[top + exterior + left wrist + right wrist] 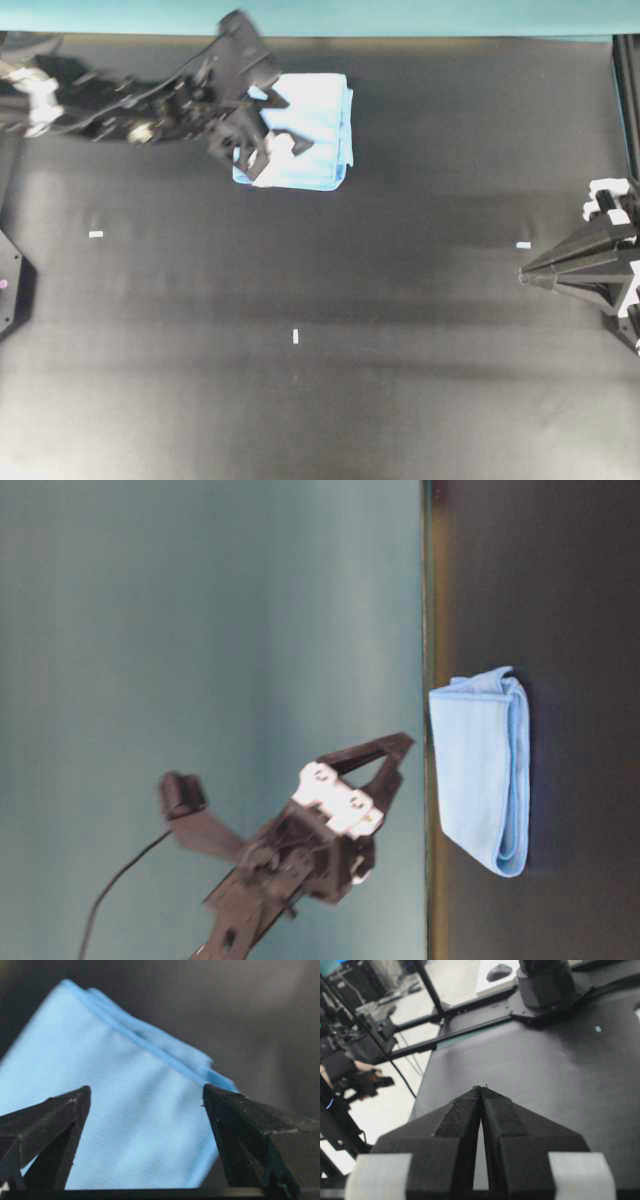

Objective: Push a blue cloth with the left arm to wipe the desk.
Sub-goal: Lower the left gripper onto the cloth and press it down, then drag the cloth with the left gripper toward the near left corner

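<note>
Spread wide, the left gripper [145,1105] shows two black, wedge-shaped plastic fingers [55,1120] with slightly scuffed edges, the blue cloth [110,1110] showing between them. That cloth [305,130] is soft, finely ribbed and folded into a thick rectangle with layered edges, lying flat on the matte black desk [330,400] near the teal strip [400,15] along its far edge. The left arm [150,100] overlaps its left side. No readable writing appears. The right gripper [481,1091] rests with its pointed tips pressed together.
</note>
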Tool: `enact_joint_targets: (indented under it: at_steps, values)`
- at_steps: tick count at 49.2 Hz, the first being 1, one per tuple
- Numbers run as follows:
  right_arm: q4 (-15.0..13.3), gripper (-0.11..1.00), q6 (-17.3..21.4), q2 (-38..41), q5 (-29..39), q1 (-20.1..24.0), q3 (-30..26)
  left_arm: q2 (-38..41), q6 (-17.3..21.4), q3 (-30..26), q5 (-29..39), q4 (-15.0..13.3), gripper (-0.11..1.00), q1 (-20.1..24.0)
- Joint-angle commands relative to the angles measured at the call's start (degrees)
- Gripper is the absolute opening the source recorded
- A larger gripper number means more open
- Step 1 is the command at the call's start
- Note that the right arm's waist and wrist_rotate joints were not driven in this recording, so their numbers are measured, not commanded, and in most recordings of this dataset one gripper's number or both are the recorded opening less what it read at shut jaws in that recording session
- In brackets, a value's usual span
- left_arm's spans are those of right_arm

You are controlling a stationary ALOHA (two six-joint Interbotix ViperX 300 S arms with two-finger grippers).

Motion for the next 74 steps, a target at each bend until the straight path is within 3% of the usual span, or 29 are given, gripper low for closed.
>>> enact_joint_targets:
  at_steps: [1,20,39,49,74]
  values:
    - [0.09,0.01,0.00,0.18,-0.26,0.00,-1.05,1.93,0.18,-2.20,-0.35,0.26,0.87,1.14]
    - [0.00,0.01,-0.09,0.00,-0.26,0.00,-0.09,10.46,0.26,-5.45,2.46,0.26,0.87,3.52]
    - [0.09,0.01,0.00,0.00,-0.97,0.00,1.05,10.99,0.70,-3.60,2.55,0.35,0.87,3.16]
    - [0.09,0.01,0.00,-0.09,-0.97,0.00,1.14,7.38,0.62,0.88,2.20,0.26,0.87,1.41]
    - [0.09,0.01,-0.09,-0.97,-1.41,0.00,0.97,-1.32,0.70,16.70,-1.23,0.26,0.87,-7.91]
